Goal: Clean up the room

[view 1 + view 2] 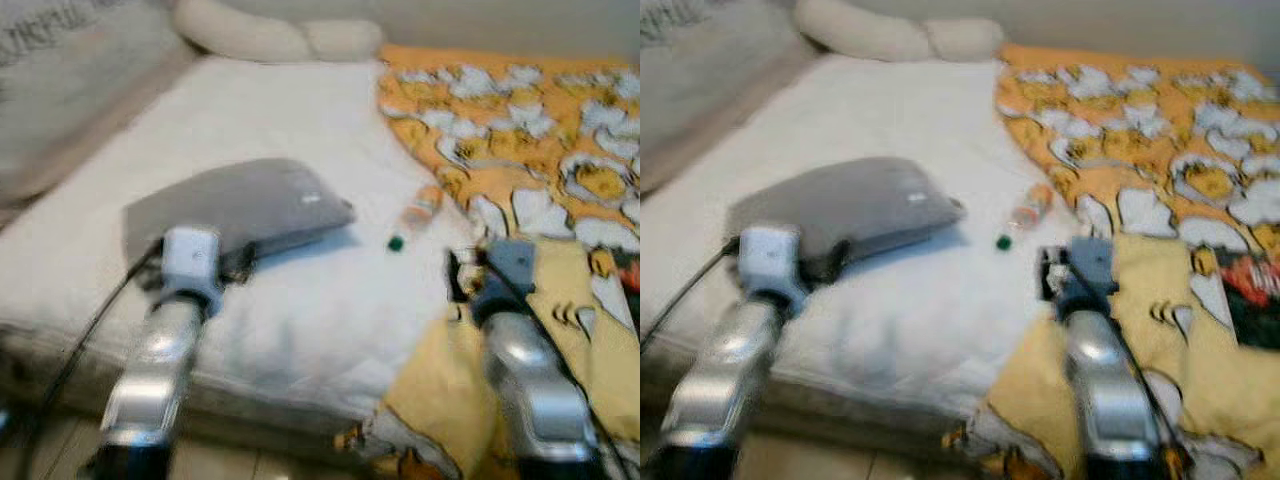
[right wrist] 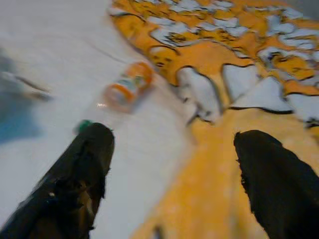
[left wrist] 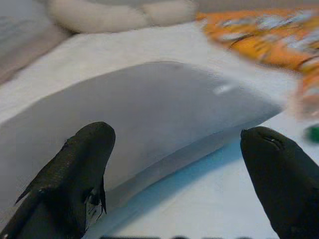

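Risk lies chiefly with the bottle, lying on its side on the white bed just beside the orange blanket; a nudge could roll it. Both the left gripper and right gripper are held apart, empty. The gray pouch sits well back from the bed's front edge, so it is unlikely to be pushed off.

Cream pillows at white mattress head

head: 2 eyes looking forward and down over the bed | left wrist: facing close along the grey pillow | right wrist: facing the bottle near the blanket, both also sharing the head views
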`<state>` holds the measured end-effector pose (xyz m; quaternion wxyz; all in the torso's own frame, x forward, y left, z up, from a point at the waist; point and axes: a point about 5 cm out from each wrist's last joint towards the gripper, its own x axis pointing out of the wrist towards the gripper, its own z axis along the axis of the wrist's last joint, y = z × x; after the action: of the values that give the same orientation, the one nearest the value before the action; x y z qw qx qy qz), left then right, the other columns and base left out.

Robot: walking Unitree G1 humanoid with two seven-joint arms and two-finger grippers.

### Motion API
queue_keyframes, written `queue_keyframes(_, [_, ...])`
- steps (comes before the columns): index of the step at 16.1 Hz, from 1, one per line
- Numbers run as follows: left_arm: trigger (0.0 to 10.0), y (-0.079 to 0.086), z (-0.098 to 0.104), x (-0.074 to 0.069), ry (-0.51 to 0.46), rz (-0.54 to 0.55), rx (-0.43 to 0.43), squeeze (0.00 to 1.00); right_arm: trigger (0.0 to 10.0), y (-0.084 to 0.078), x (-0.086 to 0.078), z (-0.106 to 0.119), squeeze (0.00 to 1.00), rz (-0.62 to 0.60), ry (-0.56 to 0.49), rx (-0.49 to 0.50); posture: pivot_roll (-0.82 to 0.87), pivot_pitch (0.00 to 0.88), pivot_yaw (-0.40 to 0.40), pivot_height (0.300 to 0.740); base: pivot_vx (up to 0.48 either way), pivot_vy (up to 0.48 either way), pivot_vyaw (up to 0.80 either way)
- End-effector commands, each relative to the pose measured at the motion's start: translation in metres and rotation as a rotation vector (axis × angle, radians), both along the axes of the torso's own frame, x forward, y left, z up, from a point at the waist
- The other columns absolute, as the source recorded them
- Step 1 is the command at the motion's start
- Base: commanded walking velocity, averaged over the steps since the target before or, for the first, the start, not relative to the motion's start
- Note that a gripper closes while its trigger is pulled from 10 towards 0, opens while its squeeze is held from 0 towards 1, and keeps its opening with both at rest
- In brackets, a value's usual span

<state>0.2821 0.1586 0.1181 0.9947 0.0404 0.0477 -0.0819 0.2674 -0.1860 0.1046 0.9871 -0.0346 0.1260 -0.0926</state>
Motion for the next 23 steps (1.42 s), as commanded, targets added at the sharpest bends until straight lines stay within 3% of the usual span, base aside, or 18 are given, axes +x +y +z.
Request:
queue_keyframes(1, [10.0,0.0082,0.0009,0.0005,-0.003,0.014,0.022,0.00,10.0,0.0056,0.0022,0.0047,1.00,0.020,-0.017,0.004,-0.11,0.000,0.025,0.740,0.289,0.000,-0.41])
queue_keyframes(4, [10.0,0.0063,0.0016,0.0019,-0.010,0.004,0.017,0.00,10.0,0.0019,-0.0007,0.0033,1.00,0.000,-0.011,0.004,-0.12,0.000,0.028,0.740,0.286,0.000,0.00])
queue_keyframes(7, [10.0,0.0043,0.0024,0.0034,-0.016,-0.004,0.020,0.00,10.0,0.0036,-0.0009,0.0028,1.00,0.001,-0.008,0.015,-0.11,0.000,0.028,0.740,0.282,0.000,-0.75])
queue_keyframes(18, [10.0,0.0028,-0.0005,0.0038,-0.005,-0.018,0.034,0.00,10.0,0.0041,0.0012,-0.0001,1.00,0.034,0.025,-0.022,-0.12,0.000,0.024,0.740,0.000,0.000,0.00])
queue_keyframes(23, [10.0,0.0029,-0.0012,0.0055,-0.002,-0.030,0.043,0.00,10.0,0.0091,0.0039,0.0020,1.00,0.118,0.006,0.040,-0.13,0.000,0.022,0.740,0.000,0.000,0.00])
